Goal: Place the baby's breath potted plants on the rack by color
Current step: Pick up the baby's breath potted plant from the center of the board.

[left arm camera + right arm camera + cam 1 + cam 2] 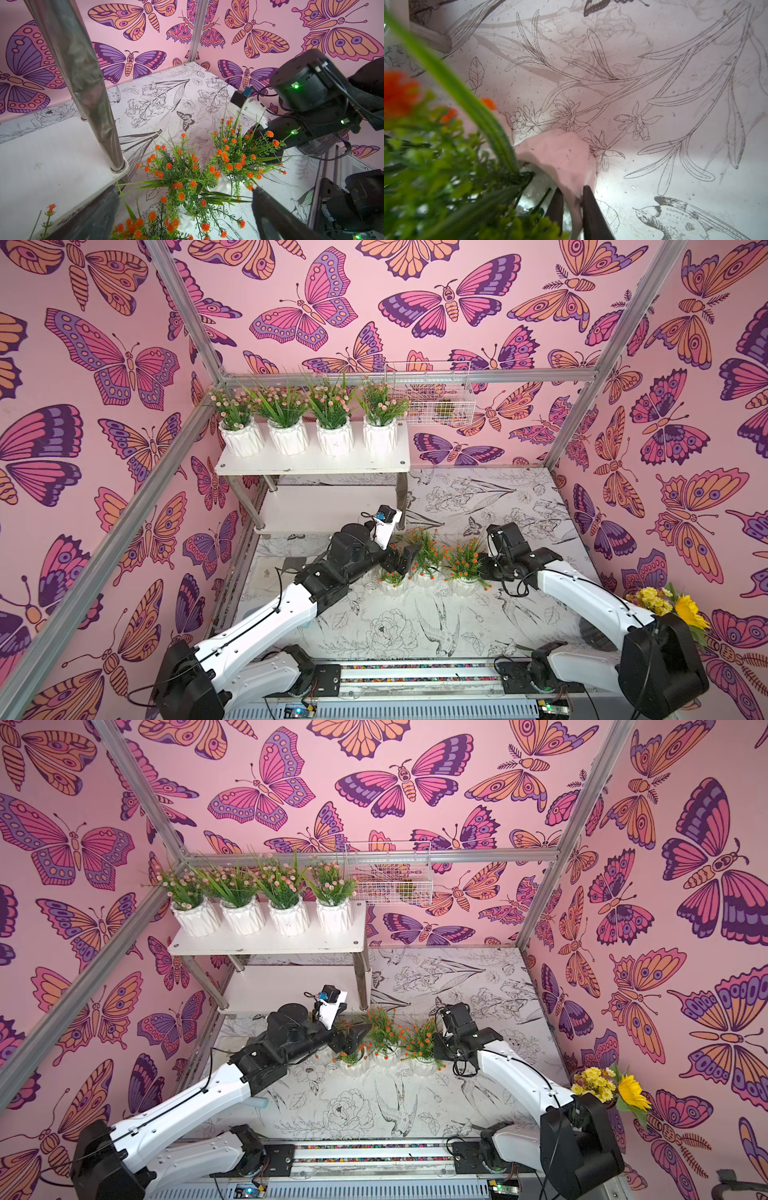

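Four pink baby's breath potted plants (307,418) (257,894) stand in a row on the top board of the rack (311,466) (266,947). Three orange ones stand close together on the table in both top views. My right gripper (572,197) (480,572) is shut on the white pot rim (560,153) of the rightmost orange plant (463,568) (422,1046). Foliage hides part of that pot. My left gripper (184,189) (401,564) is open above the leftmost orange plant (392,578) (145,224), its fingers (270,207) either side of the sprays. The middle orange plant (426,558) (182,182) is untouched.
The rack's lower board (324,510) is bare. A silver rack leg (83,83) stands close to my left gripper. A white wire basket (432,393) hangs on the back wall. A yellow sunflower bunch (673,605) sits behind my right arm. Metal frame posts (602,364) edge the table.
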Controlling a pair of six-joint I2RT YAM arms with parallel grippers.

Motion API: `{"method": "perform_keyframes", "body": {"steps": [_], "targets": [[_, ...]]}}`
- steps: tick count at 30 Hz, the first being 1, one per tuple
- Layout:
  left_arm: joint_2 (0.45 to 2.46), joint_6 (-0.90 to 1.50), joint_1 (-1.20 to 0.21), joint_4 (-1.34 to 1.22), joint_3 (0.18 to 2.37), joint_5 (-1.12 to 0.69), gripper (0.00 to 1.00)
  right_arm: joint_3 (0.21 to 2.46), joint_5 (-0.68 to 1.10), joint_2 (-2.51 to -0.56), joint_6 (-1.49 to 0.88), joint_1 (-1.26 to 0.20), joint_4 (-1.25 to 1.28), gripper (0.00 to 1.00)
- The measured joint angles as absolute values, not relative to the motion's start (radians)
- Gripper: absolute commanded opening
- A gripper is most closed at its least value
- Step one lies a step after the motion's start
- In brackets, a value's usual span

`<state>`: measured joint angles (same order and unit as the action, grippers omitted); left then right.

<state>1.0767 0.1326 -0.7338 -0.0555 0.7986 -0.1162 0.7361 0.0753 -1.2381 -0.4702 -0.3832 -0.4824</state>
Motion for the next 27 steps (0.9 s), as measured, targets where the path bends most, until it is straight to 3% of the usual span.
{"method": "perform_keyframes", "body": {"steps": [15, 27], "targets": [[1.077, 0.142, -0.734, -0.056, 0.799, -0.136, 1.00, 0.737, 0.060, -1.240, -0.463, -0.388, -0.473, 0.03], [1.137, 0.139, -0.801, -0.075, 0.799, -0.180, 1.00, 0.763, 0.045, -1.148, -0.439, -0.388, -0.651, 0.01]]}}
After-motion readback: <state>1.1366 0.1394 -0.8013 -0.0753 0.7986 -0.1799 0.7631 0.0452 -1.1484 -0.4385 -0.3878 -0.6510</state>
